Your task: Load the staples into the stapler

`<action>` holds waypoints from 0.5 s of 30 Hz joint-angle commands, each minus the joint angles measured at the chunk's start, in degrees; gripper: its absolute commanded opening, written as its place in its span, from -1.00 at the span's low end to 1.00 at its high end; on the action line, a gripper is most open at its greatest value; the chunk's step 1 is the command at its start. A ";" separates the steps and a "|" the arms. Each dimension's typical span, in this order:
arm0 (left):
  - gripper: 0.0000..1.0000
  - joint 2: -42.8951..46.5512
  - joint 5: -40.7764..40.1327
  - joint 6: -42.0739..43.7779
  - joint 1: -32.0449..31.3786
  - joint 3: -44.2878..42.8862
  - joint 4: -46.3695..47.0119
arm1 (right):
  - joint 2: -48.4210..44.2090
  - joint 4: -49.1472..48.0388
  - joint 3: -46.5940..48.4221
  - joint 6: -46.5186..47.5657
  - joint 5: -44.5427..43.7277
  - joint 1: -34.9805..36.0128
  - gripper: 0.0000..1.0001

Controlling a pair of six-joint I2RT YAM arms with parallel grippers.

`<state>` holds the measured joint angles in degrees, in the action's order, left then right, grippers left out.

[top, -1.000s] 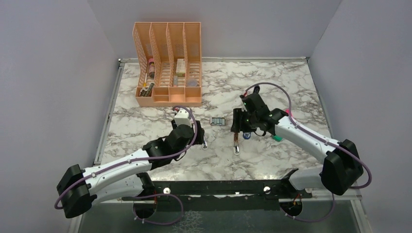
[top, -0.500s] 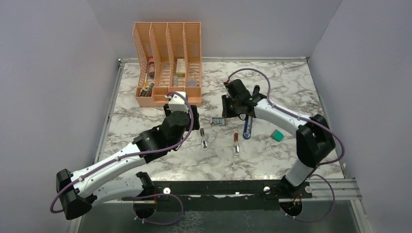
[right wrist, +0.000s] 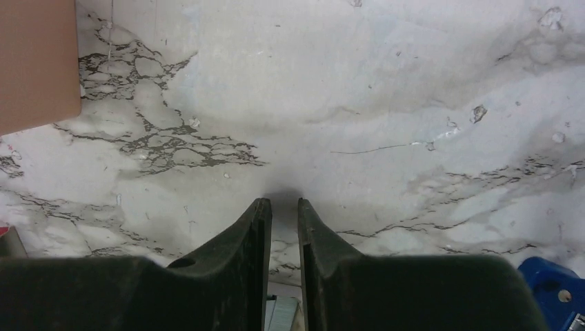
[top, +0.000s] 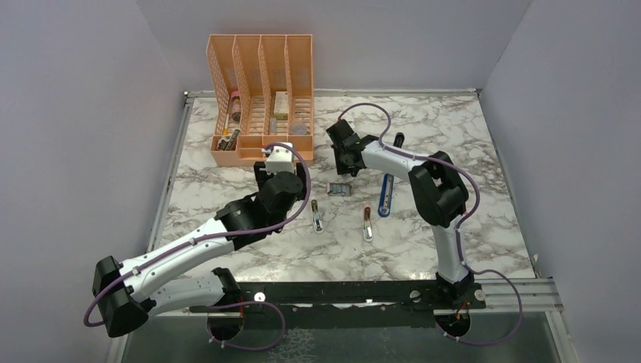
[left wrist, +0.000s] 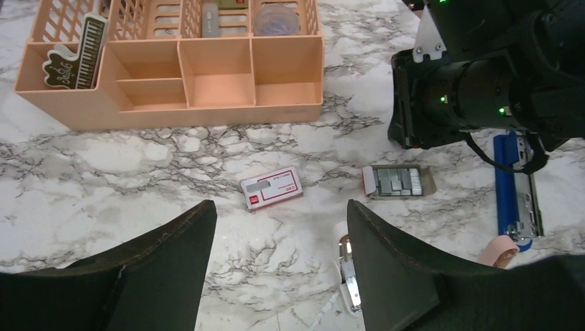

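Observation:
The staples show in two parts in the left wrist view: a small red box with a pale label [left wrist: 271,188] and, to its right, an open tray of grey staples [left wrist: 399,181] [top: 339,188]. The blue stapler [top: 386,195] [left wrist: 516,186] lies lengthwise right of the tray; a corner of it shows in the right wrist view [right wrist: 552,289]. My left gripper [left wrist: 279,205] [top: 281,175] hangs open and empty above the marble, just short of the red box. My right gripper [right wrist: 283,201] [top: 342,155] is shut to a thin slit with nothing in it, just beyond the tray.
A peach desk organizer [top: 261,98] [left wrist: 207,103] stands at the back left with small items inside. Two small metal pieces [top: 317,219] [top: 367,224] lie near the front of the marble table [top: 453,128]. The short black piece beyond the right arm is the far end of the opened stapler.
The right arm swung back and to the left, from the stapler to beyond the tray, and its jaws closed. The left gripper shifted slightly toward the organizer.

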<state>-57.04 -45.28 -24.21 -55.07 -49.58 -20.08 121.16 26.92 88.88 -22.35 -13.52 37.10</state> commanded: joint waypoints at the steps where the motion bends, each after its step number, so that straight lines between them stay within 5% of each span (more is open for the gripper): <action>1: 0.42 -1.03 -3.56 0.04 0.55 1.15 -0.63 | 1.13 2.76 1.11 -0.15 -2.40 0.08 -0.49; 15: 0.42 -2.16 -0.87 0.03 0.92 1.29 0.37 | -7.63 5.03 -11.17 3.34 10.67 0.23 -0.51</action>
<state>-58.67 -46.72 -24.25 -54.48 -48.47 -20.29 115.96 27.73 81.36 -20.01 -8.60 37.04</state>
